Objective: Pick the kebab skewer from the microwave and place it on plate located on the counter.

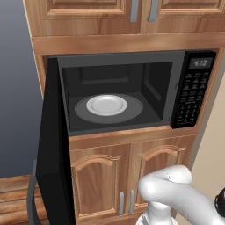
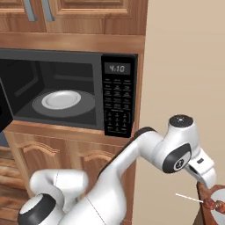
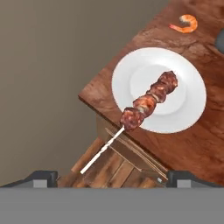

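**Skewer lay across plate rim**

The skewer [image 3: 146, 106] rested on the white plate [image 3: 186, 94] on the counter [image 3: 192, 144], running diagonally: meat chunks over the plate, bare stick jutting past the rim and counter edge. The gripper [image 3: 111, 177] hovered above, fingers spread wide, holding nothing. The microwave [image 1: 121, 90] stood open.

Kebab skewer [image 3: 146, 105] lies diagonally on white plate [image 3: 186, 94], four meat chunks over plate, lowest chunk at plate's rim. Bare stick end juts past plate and past edge of brown wooden counter [image 3: 192, 144], over open space. Orange shrimp [image 3: 185, 23] on counter, well apart from plate. Gripper [image 3: 112, 178] above, fingertips [image 3: 43, 176] spread wide at bottom corners, touching nothing.
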